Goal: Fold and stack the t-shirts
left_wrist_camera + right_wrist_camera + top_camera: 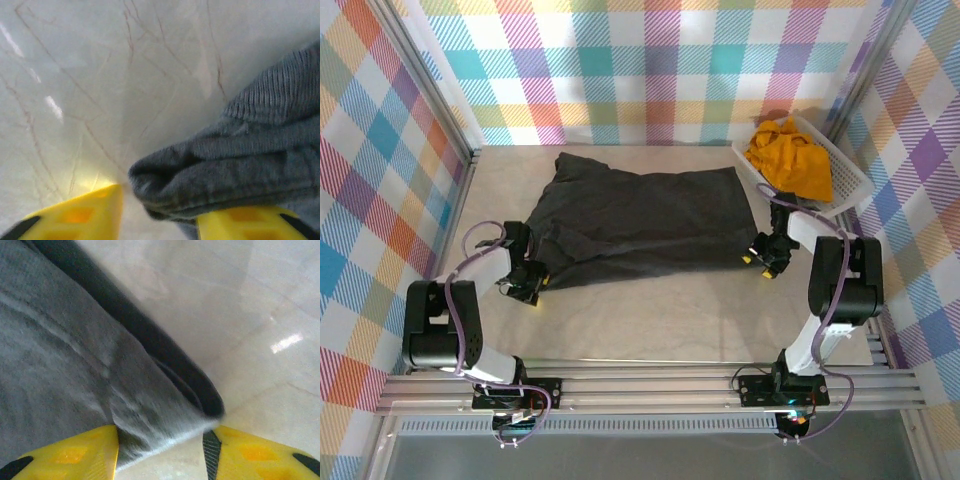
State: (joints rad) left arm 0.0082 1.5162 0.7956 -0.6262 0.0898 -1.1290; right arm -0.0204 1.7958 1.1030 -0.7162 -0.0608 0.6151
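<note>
A large black-charcoal t-shirt (640,225) lies spread on the table. At its near left corner sits my left gripper (525,283). In the left wrist view a bunched fold of the dark fabric (240,155) lies between the yellow fingers of the left gripper (159,212) and over the right one; the jaws stand apart. My right gripper (767,262) is at the near right corner. There the shirt's hem corner (60,355) lies in the gap of the right gripper (160,440), whose jaws are also apart. A mustard-yellow t-shirt (790,160) is heaped in the basket.
A white lattice basket (850,188) stands tilted at the back right corner, close behind the right arm. The pale marbled table (650,320) is walled by checked panels on three sides. A metal rail runs along the near edge.
</note>
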